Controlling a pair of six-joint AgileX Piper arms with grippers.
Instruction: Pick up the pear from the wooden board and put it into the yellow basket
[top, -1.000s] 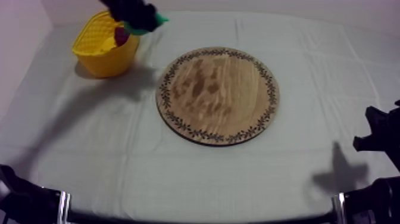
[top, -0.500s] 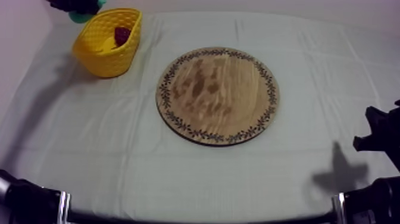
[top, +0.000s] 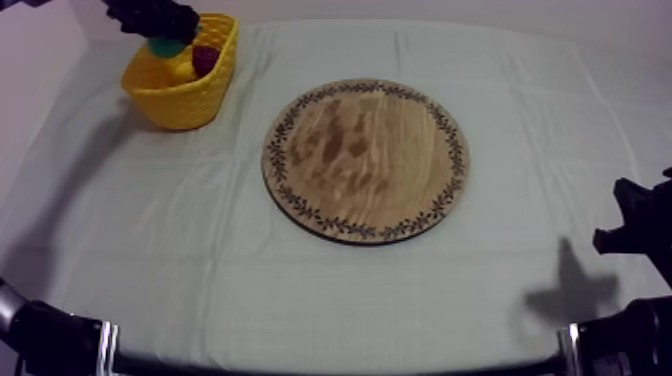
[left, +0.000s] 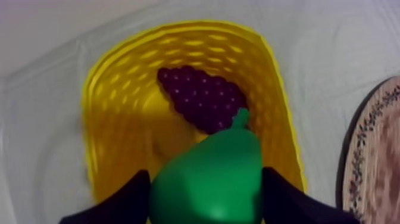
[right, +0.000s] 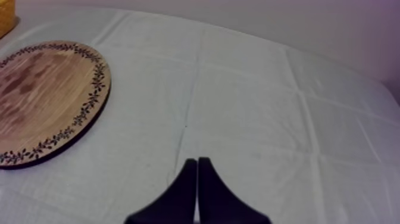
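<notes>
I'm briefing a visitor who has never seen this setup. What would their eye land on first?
The bright green toy pear, clamped in the left end effector just above the yellow lattice basket at the table's far left, where a dark purple bunch of grapes lies inside. Next comes the round wooden board with its patterned rim mid-table. The right end effector is shut, well above the grey-white cloth.
</notes>
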